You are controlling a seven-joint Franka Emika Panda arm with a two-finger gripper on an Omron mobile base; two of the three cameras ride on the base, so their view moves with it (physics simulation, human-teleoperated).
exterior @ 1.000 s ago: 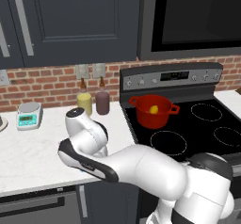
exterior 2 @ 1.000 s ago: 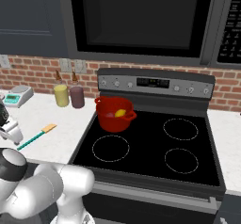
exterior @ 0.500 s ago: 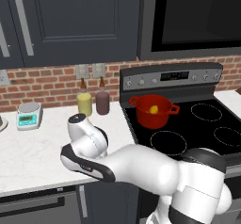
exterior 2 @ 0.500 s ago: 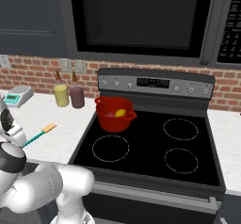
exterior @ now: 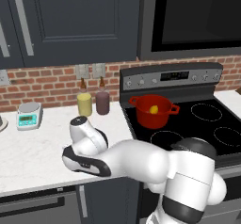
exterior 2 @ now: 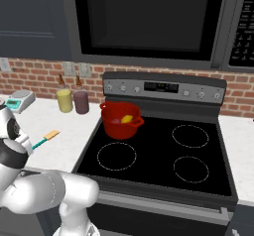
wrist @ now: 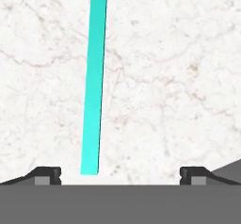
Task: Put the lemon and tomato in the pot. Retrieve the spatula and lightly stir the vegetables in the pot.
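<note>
The red pot [exterior: 153,116] stands on the stove's back left burner. In it lie the yellow lemon [exterior 2: 127,119] and, beside it, the dark red tomato [exterior 2: 115,121]. The spatula [wrist: 94,82] lies flat on the white marble counter, its teal handle running away from the hand to the pale-orange blade [exterior 2: 51,134]. My gripper [wrist: 120,175] hangs open just above the counter. The handle's near end sits between the fingertips [wrist: 47,173], closer to the left one, and nothing is gripped. In the left base view my own arm covers the spatula.
A pale-yellow bottle [exterior: 84,103] and a dark maroon bottle [exterior: 102,100] stand against the brick wall next to the stove. A small kitchen scale [exterior: 28,115] sits further left. The black cooktop [exterior 2: 191,150] spreads right of the pot.
My arm has sunk a little lower over the counter by the spatula. The jaws have stayed wide. The pot, fruit and spatula have not moved.
</note>
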